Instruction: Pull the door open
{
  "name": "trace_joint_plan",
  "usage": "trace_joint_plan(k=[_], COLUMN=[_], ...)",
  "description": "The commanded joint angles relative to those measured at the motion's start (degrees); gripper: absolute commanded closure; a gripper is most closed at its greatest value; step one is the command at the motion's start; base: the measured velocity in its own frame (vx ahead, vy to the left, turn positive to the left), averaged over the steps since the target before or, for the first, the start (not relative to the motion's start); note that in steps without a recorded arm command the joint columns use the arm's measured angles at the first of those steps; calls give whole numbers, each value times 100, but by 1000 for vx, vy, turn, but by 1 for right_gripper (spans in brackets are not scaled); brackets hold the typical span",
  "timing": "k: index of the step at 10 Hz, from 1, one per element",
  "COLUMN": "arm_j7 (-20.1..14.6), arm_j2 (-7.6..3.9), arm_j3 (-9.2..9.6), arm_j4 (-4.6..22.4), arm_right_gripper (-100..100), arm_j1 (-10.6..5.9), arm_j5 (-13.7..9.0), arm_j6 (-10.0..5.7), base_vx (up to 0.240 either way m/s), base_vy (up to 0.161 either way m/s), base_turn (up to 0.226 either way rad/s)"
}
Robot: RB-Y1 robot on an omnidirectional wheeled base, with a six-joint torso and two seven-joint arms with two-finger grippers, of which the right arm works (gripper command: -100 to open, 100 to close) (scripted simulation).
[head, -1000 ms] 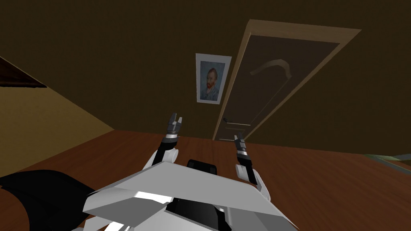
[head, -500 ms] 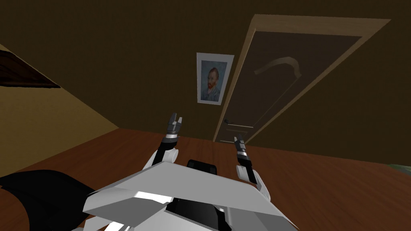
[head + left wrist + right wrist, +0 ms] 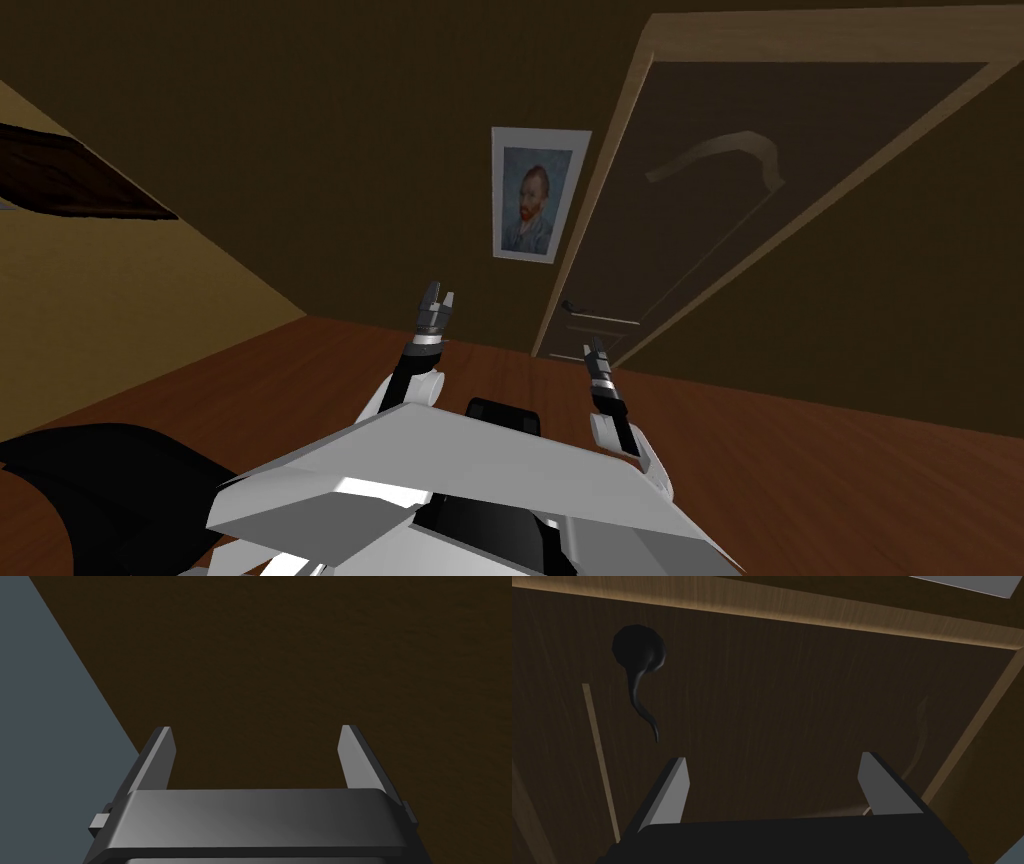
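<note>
Door (image 3: 700, 200): dark brown panel in a light wood frame (image 3: 590, 210), sitting shut within it, ahead of the robot and to its right. Door handle (image 3: 639, 651): dark lever on a round rose, at the door's edge nearest the portrait (image 3: 535, 195). Right gripper (image 3: 772, 786): pointed at the door's panel, jaws apart and holding nothing. The handle lies outside its fingers, untouched. Left gripper (image 3: 437, 297): raised beside the door, on the portrait's side, jaws apart and empty. The portrait hangs on the dark wall just beside the door's frame. Reddish wooden floor (image 3: 800, 470): runs up to the door's foot.
</note>
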Motion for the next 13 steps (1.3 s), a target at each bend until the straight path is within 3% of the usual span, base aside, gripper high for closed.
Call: trace_joint_plan(k=[1, 8, 13], arm_j7=[-62, -276, -399], arm_j2=[-68, -321, -465], arm_j3=[-7, -35, -51], arm_j4=[263, 1294, 1890], arm_right_gripper=[-100, -100, -100], arm_j1=[-69, -387, -571], arm_j5=[-29, -143, -209], arm_j6=[-41, -139, -196], base_vx=[89, 80, 77], base_vy=[-48, -48, -50], base_turn=[98, 89, 70])
